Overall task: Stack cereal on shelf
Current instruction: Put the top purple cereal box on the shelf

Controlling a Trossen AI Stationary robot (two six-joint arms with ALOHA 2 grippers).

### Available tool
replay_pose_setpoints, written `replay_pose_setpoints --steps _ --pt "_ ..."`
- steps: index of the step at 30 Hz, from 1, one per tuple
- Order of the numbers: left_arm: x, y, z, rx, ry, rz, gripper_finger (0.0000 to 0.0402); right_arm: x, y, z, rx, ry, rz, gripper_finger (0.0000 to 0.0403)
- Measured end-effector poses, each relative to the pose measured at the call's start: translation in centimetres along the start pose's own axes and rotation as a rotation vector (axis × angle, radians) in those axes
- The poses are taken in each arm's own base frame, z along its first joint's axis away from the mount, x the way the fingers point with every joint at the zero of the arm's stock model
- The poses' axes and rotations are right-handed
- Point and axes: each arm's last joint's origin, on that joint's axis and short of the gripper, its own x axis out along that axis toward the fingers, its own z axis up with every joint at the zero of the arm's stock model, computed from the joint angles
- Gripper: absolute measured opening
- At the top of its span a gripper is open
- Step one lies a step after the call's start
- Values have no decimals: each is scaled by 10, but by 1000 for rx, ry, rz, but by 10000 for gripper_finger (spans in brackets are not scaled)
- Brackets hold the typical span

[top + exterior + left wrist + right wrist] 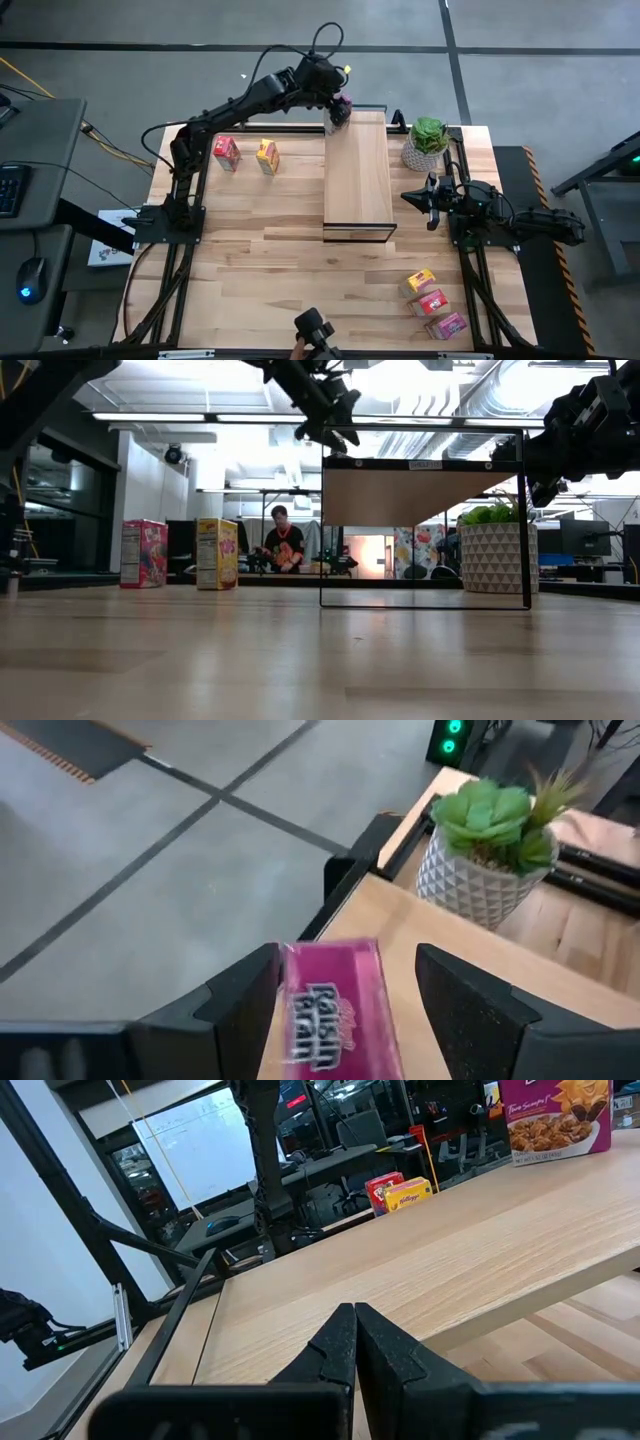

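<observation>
The shelf (357, 180) is a long light-wood board on a dark frame in the middle of the table. A pink cereal box (335, 1005) stands on its far end (555, 1115). My left gripper (338, 112) reaches there from the left and is open, with one finger on each side of the box (345, 950). A red box (226, 152) and a yellow box (267, 156) stand on the table to the left of the shelf. A yellow (420, 282), a red (430, 301) and a pink box (447, 325) lie near the right near corner. My right gripper (412, 197) is shut beside the shelf's right edge. My left gripper comes at the pink box from above, slanting from the left. One finger (250, 995) lies close against the box's side, and I cannot tell whether it touches. Bare wood shows between the other finger (465, 1010) and the box. The box's bottom is hidden.
A green plant in a white pot (428, 142) stands on the table just right of the shelf's far end, nearer to the right gripper. The shelf top (450, 1250) is bare toward its near end. A person sits in the room beyond the table (283, 540).
</observation>
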Motion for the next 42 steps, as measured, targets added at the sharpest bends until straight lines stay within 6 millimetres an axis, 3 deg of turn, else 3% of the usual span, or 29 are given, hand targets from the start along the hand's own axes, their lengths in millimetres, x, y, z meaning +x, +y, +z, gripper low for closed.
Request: replay_pose_setpoints --steps 6,10,13,18,20,25,31,38,42 --pt "-24 2 18 7 -37 0 225 0 0 0 0 0 0 0" --pt "-42 5 20 47 -14 62 200 0 0 0 0 0 0 0" --pt "-40 12 14 61 46 139 154 0 0 0 0 0 0 0" --pt "-21 24 -2 52 93 192 33 0 0 0 0 0 0 0" --pt "-11 30 -9 44 96 208 10 0 0 0 0 -1 0 0" --pt "10 46 -30 29 87 280 7 0 0 0 0 0 0 0" --pt "0 66 -55 -33 -33 313 1 0 0 0 0 0 0 0" --pt "-18 69 -101 -84 -166 76 0 0 0 0 0 0 0 0" --pt "-12 62 -127 -74 -201 -15 0 0 0 0 0 0 0 0"
